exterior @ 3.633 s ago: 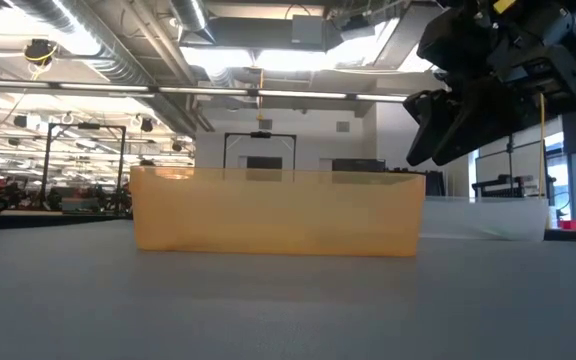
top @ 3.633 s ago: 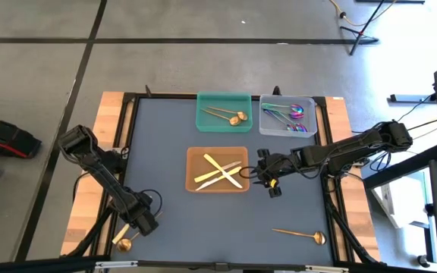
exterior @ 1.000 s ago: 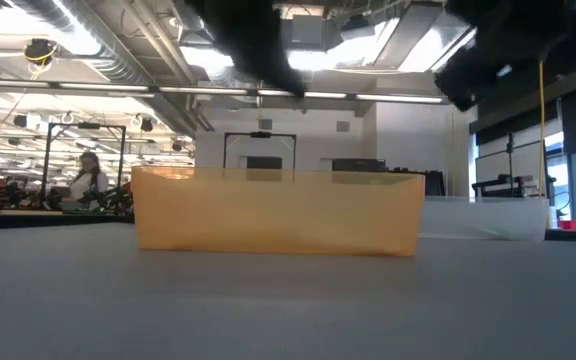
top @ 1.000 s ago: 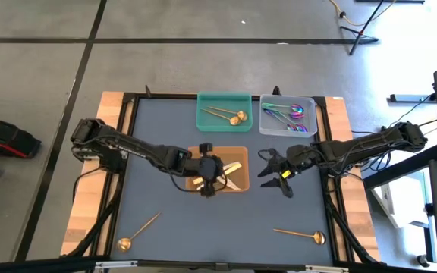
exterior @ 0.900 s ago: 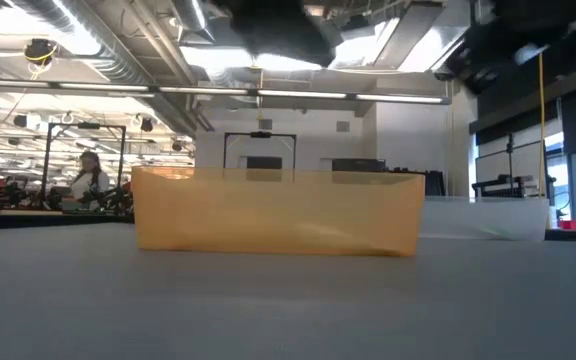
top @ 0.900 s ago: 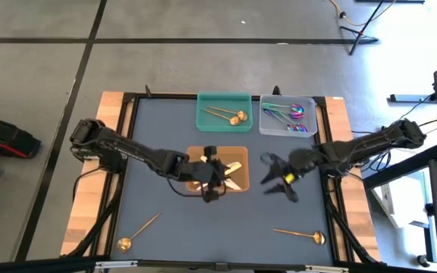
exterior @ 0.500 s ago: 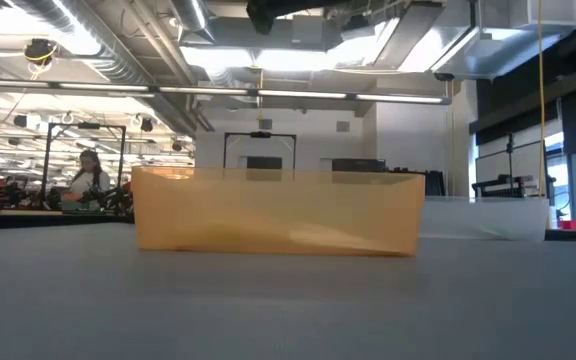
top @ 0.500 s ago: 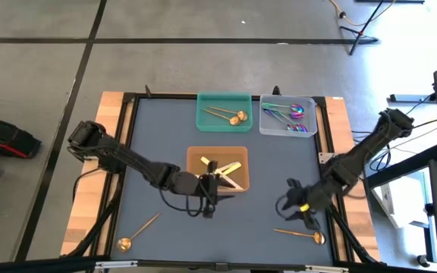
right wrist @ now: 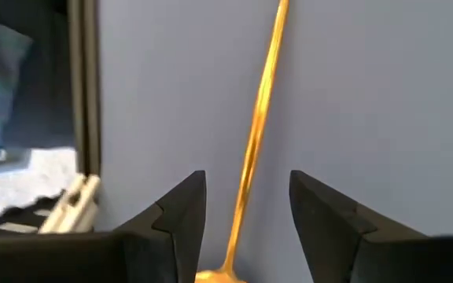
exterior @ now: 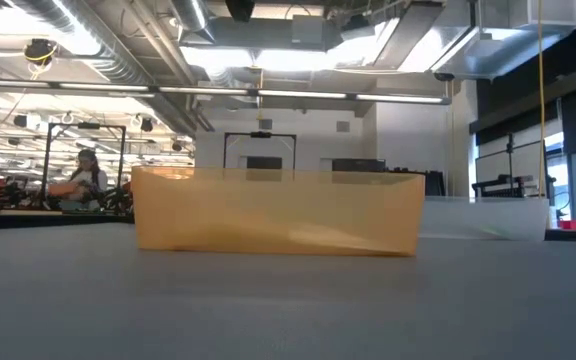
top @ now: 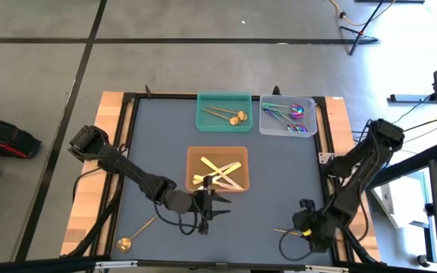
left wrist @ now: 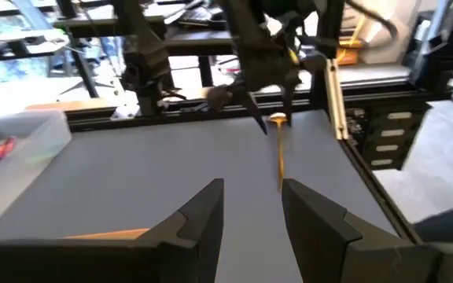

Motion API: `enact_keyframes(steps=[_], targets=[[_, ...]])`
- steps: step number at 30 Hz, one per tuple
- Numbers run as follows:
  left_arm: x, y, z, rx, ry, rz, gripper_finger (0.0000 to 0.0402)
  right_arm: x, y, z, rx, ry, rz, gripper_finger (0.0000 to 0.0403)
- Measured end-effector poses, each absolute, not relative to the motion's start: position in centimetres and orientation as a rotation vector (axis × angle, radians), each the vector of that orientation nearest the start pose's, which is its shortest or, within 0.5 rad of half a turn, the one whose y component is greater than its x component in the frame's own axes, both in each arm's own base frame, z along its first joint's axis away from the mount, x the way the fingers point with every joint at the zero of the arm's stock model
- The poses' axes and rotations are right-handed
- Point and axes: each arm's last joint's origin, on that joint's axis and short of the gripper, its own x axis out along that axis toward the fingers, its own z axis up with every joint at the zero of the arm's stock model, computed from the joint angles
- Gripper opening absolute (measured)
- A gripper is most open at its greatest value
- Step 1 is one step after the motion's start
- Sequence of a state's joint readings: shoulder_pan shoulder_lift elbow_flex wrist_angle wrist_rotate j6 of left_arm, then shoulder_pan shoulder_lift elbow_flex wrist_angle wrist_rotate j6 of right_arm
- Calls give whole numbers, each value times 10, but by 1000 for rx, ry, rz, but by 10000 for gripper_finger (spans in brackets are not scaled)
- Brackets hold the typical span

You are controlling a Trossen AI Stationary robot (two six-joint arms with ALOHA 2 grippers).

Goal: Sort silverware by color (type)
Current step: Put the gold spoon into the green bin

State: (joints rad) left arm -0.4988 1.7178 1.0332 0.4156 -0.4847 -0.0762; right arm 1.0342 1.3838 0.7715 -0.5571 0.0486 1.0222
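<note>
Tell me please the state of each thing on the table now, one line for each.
Left gripper: open, empty, just in front of the orange tray.
Right gripper: open, straddling the gold spoon's handle.
Gold spoon: flat on the table, not gripped.
Second gold spoon: flat on the table, untouched.
Orange tray: holds cream pieces.
Green tray: holds gold pieces.
Clear tray: holds iridescent pieces.

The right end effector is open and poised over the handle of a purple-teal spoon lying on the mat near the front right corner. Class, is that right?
Not quite: the spoon is gold-copper, not purple-teal, as the right wrist view shows. The rest holds: the right end effector is open, with the spoon's handle running between its fingers, on the mat near the front right corner.
</note>
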Motion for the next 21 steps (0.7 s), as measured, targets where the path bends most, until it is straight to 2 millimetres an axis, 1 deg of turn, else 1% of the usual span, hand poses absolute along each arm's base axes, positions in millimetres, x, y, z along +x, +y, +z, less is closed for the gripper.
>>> enact_keyframes(steps=[6,11,13,16,21], targets=[[335,-170,231,55,239,19,125,119,223,155,169,1400,212,172],[335,-170,231,34,242,22,125,122,227,143,150,1421,192,170],[335,-170,231,34,243,22,125,122,227,142,143,1418,182,160],[335,-170,230,33,246,23,125,124,226,142,155,1420,159,125],[334,-169,227,4,273,47,124,131,219,141,158,1459,147,35]])
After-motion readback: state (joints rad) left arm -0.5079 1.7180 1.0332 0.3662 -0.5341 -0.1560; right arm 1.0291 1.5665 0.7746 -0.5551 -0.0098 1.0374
